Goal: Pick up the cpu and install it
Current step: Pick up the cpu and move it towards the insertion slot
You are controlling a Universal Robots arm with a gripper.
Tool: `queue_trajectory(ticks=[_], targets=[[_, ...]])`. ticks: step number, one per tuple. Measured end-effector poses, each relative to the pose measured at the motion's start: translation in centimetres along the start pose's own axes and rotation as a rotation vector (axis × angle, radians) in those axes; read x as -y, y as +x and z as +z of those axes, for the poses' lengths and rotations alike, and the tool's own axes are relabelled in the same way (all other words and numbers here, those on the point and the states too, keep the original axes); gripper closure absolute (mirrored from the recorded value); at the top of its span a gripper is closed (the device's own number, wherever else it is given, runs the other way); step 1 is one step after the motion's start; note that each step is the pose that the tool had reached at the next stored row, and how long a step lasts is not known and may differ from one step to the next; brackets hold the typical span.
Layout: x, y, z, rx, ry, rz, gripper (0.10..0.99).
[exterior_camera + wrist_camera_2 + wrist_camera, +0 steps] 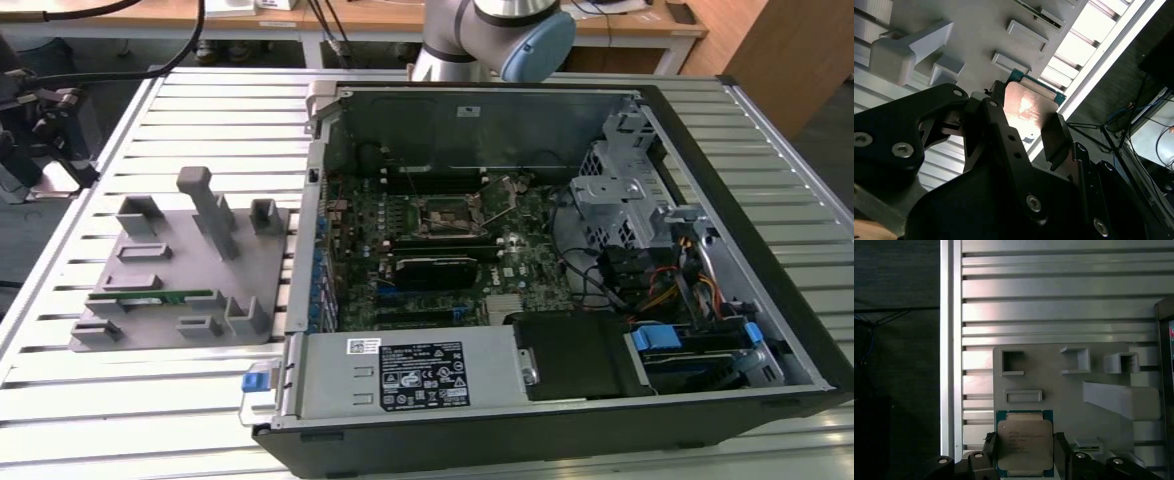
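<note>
Nothing legible. Faint print lines stand on the cpu (1024,444) lid; labels sit on the power supply (334,385) and a sticker (467,111) on the case wall.

At the top edge of the exterior view the arm (454,40) is a silver-grey tube with a round pale-blue joint cap (537,48); in the second wrist view the claw (1026,112) is matte black, all angular plates; silvery screws (902,149) stud it; its fingers (1004,135) are flat black bars with small holes.
</note>
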State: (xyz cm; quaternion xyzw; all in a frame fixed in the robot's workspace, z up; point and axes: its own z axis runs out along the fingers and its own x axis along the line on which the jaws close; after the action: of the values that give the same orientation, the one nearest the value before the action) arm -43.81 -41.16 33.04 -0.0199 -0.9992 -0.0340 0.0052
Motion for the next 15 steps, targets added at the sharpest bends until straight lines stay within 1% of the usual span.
queue_trajectory(ticks=[15], targets=[[-0.03,0.01,-0.43,0.0000,0.000,0.000,0.549]])
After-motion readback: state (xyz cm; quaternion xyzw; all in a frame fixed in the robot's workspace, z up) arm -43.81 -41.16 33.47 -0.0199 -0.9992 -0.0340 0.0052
